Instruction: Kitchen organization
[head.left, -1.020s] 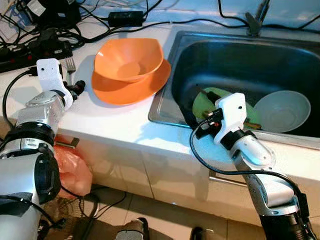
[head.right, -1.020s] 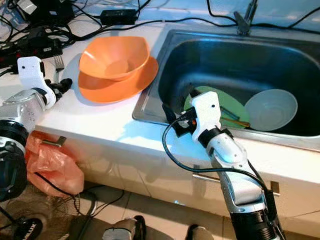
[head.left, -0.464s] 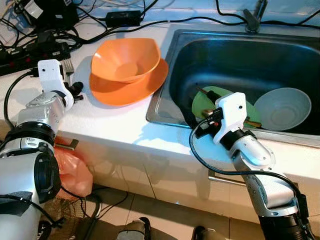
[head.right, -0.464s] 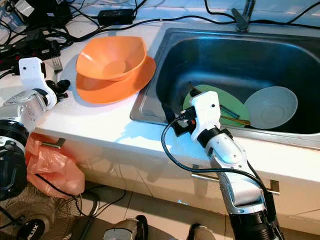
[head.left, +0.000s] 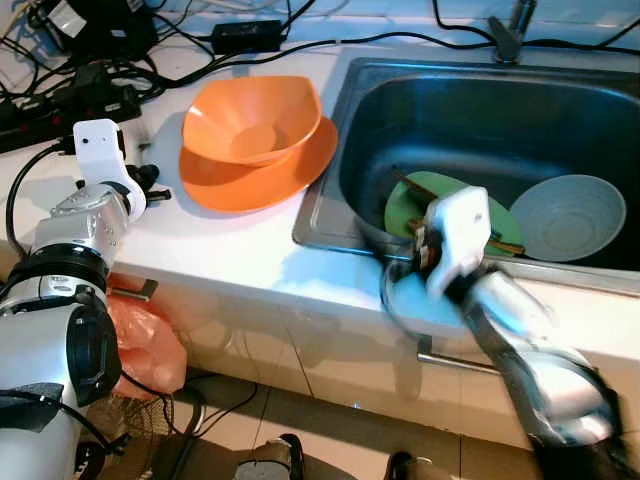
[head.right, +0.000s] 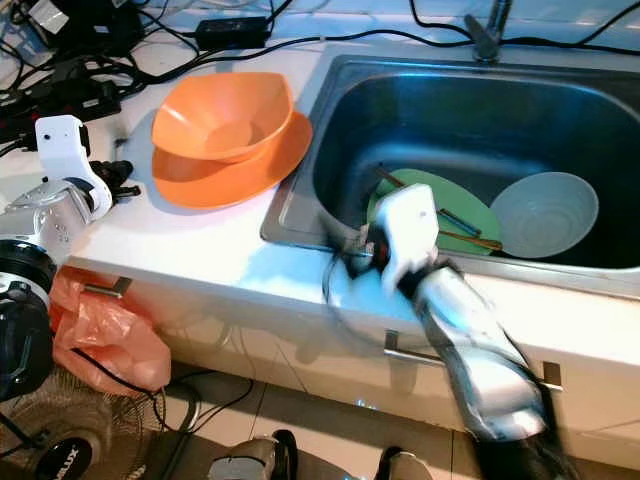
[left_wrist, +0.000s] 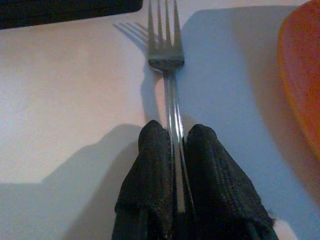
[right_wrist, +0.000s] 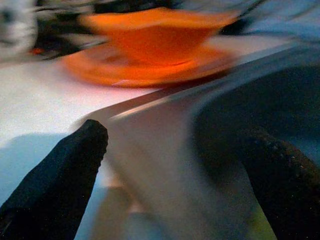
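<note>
Fork pinched, right arm blurred

Left gripper clamps the fork handle, hiding its end; right gripper gapes wide, smeared, at the sink rim.

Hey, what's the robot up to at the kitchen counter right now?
The left gripper is shut on the handle of a fork lying on the white counter, beside the orange bowl stacked on an orange plate. The right gripper, fingers open, is at the sink edge, blurred in motion. In the sink sit a green plate and a pale bowl.
</note>
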